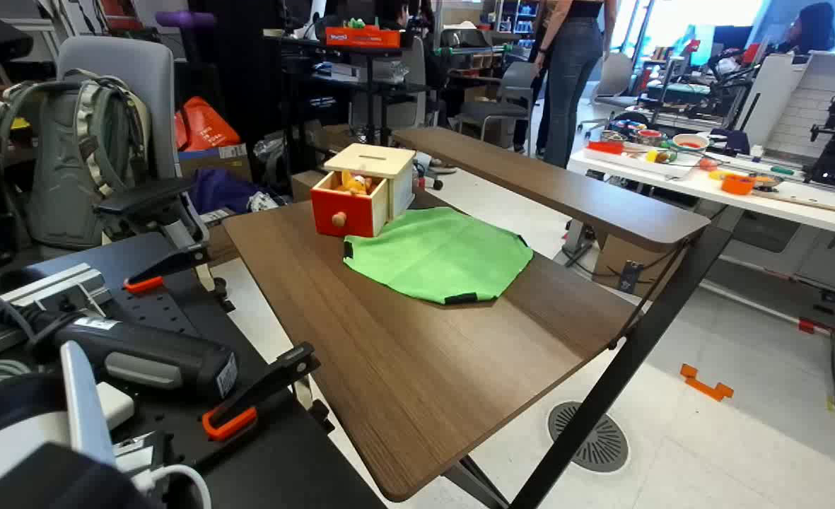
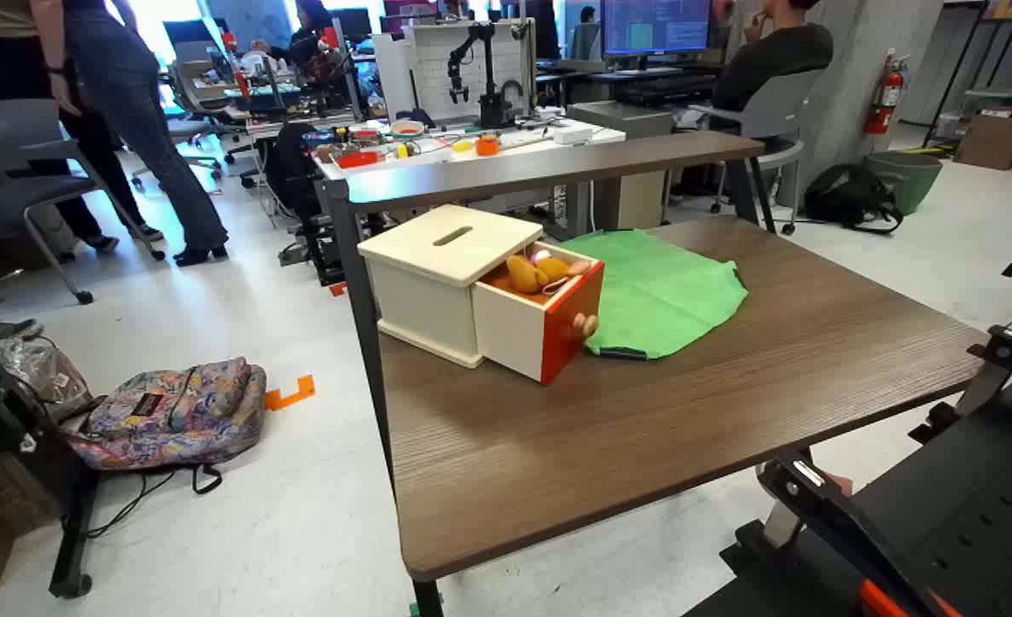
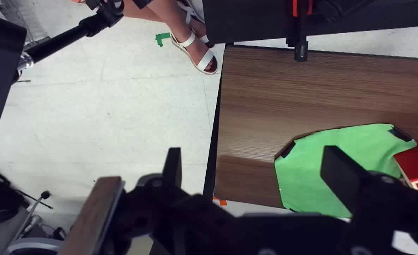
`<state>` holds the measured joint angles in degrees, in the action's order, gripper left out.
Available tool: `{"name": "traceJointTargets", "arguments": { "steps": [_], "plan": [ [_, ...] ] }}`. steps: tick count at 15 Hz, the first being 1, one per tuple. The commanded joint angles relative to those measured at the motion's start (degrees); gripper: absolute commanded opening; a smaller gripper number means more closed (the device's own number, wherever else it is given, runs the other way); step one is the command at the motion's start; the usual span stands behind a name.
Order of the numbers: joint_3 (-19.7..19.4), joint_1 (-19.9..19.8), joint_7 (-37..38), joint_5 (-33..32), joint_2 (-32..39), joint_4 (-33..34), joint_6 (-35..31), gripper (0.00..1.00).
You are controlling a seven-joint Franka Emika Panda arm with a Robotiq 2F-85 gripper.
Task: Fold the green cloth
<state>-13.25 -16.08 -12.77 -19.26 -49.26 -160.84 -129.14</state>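
Across the middle of the scene stands one brown wood-grain table (image 1: pixel 410 382) with rounded corners, and along its far right side in an exterior view runs one long raised shelf (image 1: pixel 544 180). One green cloth (image 1: pixel 440 256) lies spread nearly flat on the tabletop, thin, plain and matte, its outline many-sided with blunted corners and faint creases crossing its middle. To its left in both exterior views, just beside it, sits one box (image 2: pixel 441 300) of smooth pale wood with a flat lid and one rounded slot; whether they touch, I cannot tell. One gripper (image 3: pixel 251 156) shows in the wrist view, its two dark, blocky fingers (image 3: pixel 173 168) standing wide apart. Two black clamps (image 1: pixel 270 382), each with an orange end, stand beside the table's left edge in an exterior view. The box has one drawer (image 2: pixel 514 330), standing partly out, its front red and its sides bare wood. In it lie rounded orange-yellow pieces (image 2: pixel 527 274), too heaped to count. Three short black strips (image 1: pixel 461 298) show along the cloth's edge, and one round wooden knob (image 1: pixel 339 219) juts from the drawer's front.
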Motion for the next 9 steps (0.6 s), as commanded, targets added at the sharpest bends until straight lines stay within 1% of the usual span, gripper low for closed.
{"name": "traceJointTargets", "arguments": {
  "steps": [1,6,9],
  "plan": [
    [0.12,-0.04,-0.07,0.16,-0.01,0.08,0.27,1.0],
    [0.13,-0.04,-0.07,0.16,0.09,0.01,0.28,1.0],
    [2.13,1.66,4.23,2.68,3.64,2.08,-0.9,1.0]
  ]
}}
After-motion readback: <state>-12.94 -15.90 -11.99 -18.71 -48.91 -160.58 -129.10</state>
